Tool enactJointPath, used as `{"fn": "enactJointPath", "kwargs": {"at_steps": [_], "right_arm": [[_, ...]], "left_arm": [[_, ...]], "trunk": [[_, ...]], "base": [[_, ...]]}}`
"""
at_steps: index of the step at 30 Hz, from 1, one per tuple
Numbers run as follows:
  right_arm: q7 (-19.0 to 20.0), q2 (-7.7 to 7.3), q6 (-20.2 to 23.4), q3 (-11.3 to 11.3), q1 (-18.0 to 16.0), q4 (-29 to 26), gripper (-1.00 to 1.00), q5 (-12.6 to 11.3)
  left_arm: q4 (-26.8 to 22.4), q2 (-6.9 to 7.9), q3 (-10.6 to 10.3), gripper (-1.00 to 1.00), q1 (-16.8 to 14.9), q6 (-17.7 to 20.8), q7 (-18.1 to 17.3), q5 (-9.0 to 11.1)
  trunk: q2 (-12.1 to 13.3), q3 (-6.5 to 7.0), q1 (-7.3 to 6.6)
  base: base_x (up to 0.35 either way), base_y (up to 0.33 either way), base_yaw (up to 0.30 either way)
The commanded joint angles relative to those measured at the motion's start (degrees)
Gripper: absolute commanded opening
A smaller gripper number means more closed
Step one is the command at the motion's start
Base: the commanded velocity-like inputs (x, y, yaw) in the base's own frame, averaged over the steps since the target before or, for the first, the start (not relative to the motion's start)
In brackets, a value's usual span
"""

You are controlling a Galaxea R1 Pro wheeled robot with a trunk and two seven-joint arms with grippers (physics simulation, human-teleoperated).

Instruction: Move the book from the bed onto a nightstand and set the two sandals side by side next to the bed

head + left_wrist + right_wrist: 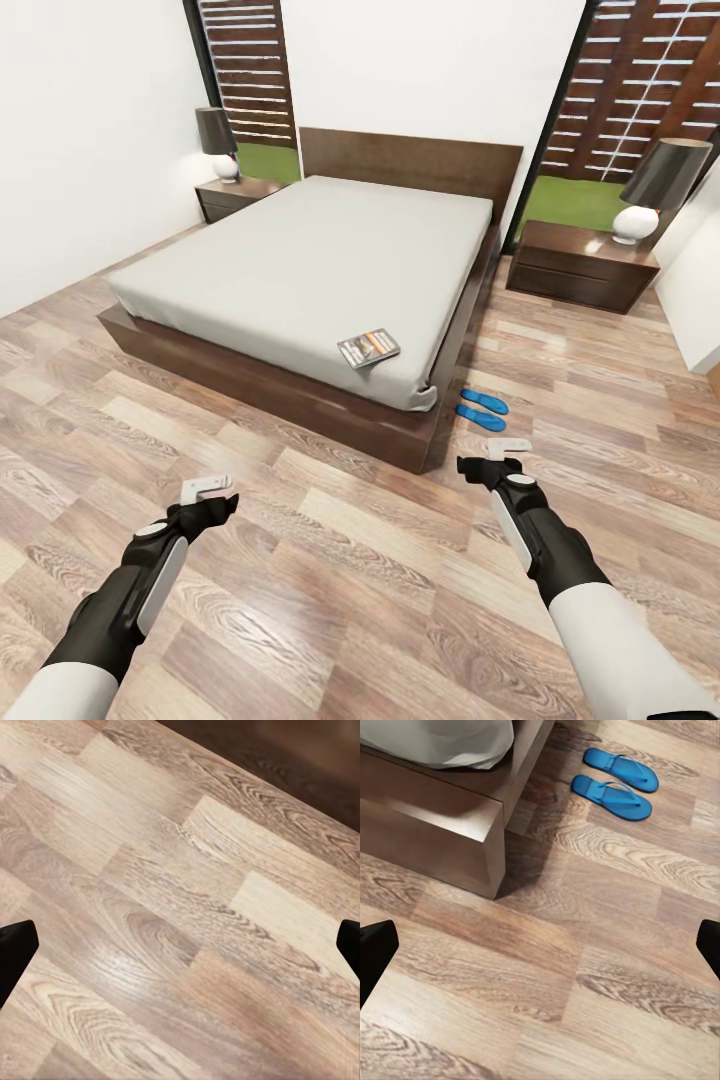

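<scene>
From the head view, the bed (300,250) stands against the far white wall on the wood-plank floor (330,600), its grey mattress bare except for the book (368,348), which lies flat close to the mattress's near right corner, just inside the foot edge. The two sandals (482,409) lie side by side on the floor just beside the bed's right side, near its foot corner, close to each other and roughly parallel. One nightstand (238,196) sits at the left of the headboard and the other nightstand (583,263) at the right, each carrying a lamp (655,190) with a dark shade and white base. Both arms reach forward over bare floor short of the bed: the left pincer (208,487) hangs empty ahead of the foot edge, and the right pincer (495,451) hangs empty near the foot corner, a little short of the sandals; how wide either stands is hard to judge from here. In the left wrist view, the dark fingertips (15,952) sit at opposite edges, wide apart, with plank floor between them and a dark strip at one corner. In the right wrist view, the fingertips (375,952) are likewise spread wide and hold nothing; beyond them are the bed frame's foot corner (450,825), a fold of mattress above it, and the blue sandals (615,784) on the floor beside that corner.
</scene>
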Motion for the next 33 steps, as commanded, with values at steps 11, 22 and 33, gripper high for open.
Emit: {"fn": "enactJointPath", "kwargs": {"at_steps": [11, 22, 33], "right_arm": [[-0.65, -0.08, 0.33, 0.30, -0.03, -0.09, 1.00, -0.51], [-0.65, -0.08, 0.33, 0.30, -0.03, -0.09, 1.00, -0.48], [-0.57, -0.08, 0.30, 0.29, -0.03, -0.05, 1.00, -0.47]], "left_arm": [[0.19, -1.47, -0.20, 1.00, -0.02, 0.09, -0.09, 0.19], [0.14, -1.47, -0.16, 1.00, -0.02, 0.04, -0.12, 0.21], [0.11, -1.47, -0.19, 1.00, -0.02, -0.20, 0.07, 0.13]], "trunk": [[-0.02, 0.02, 0.00], [-0.02, 0.62, 0.00], [-0.02, 1.38, 0.00]], "base": [[0.038, 0.103, 0.128], [0.010, 0.022, 0.246], [0.000, 0.001, 0.201]]}}
